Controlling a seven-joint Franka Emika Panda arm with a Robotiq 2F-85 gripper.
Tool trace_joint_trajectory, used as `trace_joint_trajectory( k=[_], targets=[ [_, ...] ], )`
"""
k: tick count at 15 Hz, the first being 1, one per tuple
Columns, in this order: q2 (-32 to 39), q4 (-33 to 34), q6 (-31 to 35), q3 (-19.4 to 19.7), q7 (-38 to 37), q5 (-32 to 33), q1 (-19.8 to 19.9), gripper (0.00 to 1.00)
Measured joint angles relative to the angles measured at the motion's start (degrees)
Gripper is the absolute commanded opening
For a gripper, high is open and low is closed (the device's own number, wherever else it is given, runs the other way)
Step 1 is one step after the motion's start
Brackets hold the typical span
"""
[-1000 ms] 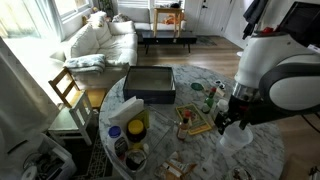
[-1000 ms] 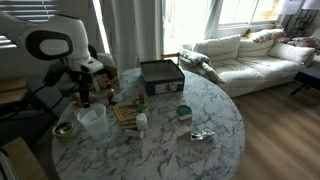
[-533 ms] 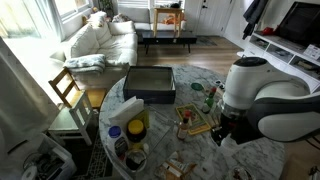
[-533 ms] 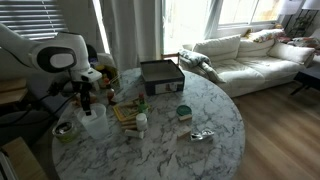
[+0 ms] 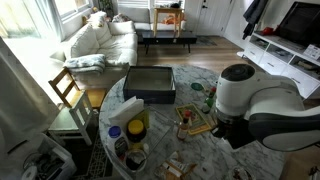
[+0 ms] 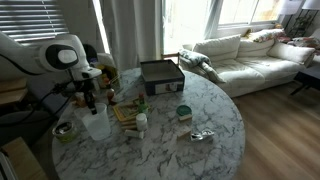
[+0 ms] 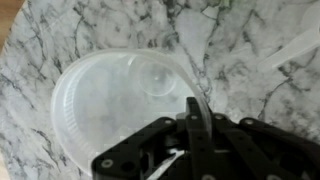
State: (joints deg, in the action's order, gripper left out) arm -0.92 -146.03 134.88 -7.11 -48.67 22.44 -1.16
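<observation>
Plastic cup (image 6: pixel 97 123), clear and wide-mouthed, stands upright on the marble table (image 6: pixel 190 150), near the table's rim at about 9 o'clock in an exterior view. At 9 o'clock from it, a small round dish (image 6: pixel 63 130) sits close to the table edge. The gripper (image 6: pixel 94 106) (image 6: pixel 84 95) comes down on the plastic cup from 12 o'clock, with dark bottles close behind at about 1 o'clock. At 3 o'clock from the cup lies a wooden board (image 6: pixel 124 112) with small items on it, and a little white bottle (image 6: pixel 141 122) stands just beside the board. Farther right, a dark tray (image 6: pixel 160 75) rests toward the table's 12 o'clock, a green-lidded tin (image 6: pixel 183 112) sits near the middle, and a crumpled piece of foil (image 6: pixel 202 134) lies at 5 o'clock from the tin. A pale sofa (image 6: pixel 250 55) fills the background on the right.

In the wrist view the cup (image 7: pixel 110 100) is seen from above, its mouth a pale oval on the marble. The gripper (image 7: pixel 192 105) enters from 5 o'clock. Its jaws stand narrow, pinched on the cup's rim at the cup's 3 o'clock side, with the thin wall between them.

In an exterior view the bulky white arm (image 5: pixel 250 100) covers the cup, so it cannot be seen there.
</observation>
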Motion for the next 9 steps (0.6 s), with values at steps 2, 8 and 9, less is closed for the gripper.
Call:
trace_joint_trajectory(
  k=[2, 8, 9],
  targets=[
    [0.0, 1.6, -3.8, 0.0, -1.1, 3.3, -1.0, 0.01],
    [0.8, 4.0, -11.7, -0.3, -1.1, 5.9, -3.3, 0.58],
    [1.1, 4.0, -12.2, -0.3, -1.2, 5.9, -3.4, 0.64]
  ],
)
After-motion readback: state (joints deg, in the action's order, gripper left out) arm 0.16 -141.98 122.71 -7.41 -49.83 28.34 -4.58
